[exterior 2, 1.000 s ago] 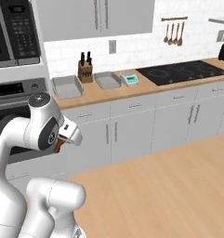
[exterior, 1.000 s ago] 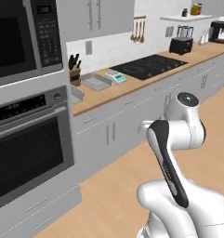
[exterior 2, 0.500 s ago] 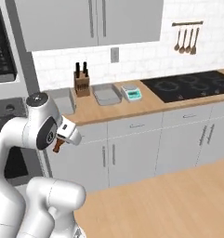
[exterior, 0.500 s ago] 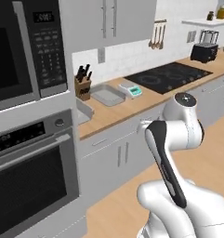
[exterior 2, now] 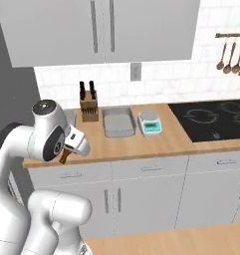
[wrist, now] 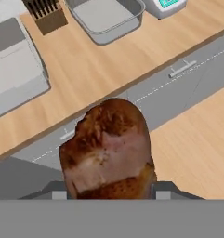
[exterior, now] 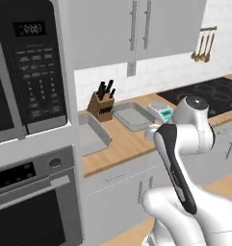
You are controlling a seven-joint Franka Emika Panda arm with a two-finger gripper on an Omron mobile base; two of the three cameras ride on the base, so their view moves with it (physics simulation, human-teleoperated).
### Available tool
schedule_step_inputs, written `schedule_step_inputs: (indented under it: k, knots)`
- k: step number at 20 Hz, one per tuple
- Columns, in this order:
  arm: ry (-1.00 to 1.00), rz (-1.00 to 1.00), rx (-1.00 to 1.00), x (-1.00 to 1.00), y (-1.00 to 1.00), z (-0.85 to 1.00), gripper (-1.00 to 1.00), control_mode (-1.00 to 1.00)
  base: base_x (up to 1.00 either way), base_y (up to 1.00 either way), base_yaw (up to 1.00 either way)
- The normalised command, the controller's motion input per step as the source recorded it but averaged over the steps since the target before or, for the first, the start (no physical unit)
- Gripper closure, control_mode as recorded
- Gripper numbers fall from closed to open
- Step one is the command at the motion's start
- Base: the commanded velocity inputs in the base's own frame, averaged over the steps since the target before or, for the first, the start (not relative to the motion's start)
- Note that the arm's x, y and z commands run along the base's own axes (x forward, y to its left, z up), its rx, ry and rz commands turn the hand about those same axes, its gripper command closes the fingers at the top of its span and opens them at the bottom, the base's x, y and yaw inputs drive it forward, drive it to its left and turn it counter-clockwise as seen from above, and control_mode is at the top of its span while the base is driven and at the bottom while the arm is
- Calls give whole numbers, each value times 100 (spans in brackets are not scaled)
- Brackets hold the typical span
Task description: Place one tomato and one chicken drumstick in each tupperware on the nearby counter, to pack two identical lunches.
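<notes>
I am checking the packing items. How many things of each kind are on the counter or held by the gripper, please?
Tupperware: 2
Knife block: 1
Scale: 1
Drumstick, held in the gripper: 1
Total: 5

Counter [exterior 2: 141, 144] with tupperware [exterior 2: 117, 121], knife block [exterior 2: 89, 107], scale [exterior 2: 150, 122]

microwave [exterior: 33, 81] display and keypad labels blurred, kitchen scale [exterior 2: 150, 122] screen unreadable, no legible text
</notes>
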Motion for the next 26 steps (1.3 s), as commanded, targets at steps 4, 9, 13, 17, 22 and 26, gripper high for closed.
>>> schedule_step_inputs:
  k: [4, 9, 13, 17, 22, 26]
  knots:
    - [0, 0, 0, 0, 0, 0, 100, 100, 93, -60, 40]
    - [0, 0, 0, 0, 0, 0, 100, 100, 88, -59, 33]
    - [4, 5, 1, 24, 0, -20, 100, -100, 65, -19, 22]
    - [24, 18, 0, 91, -6, -77, 100, -100, 0, 0, 0]
    - [14, 18, 0, 86, -39, -40, 100, -100, 0, 0, 0]
    - [15, 16, 0, 96, -17, -38, 100, -100, 0, 0, 0]
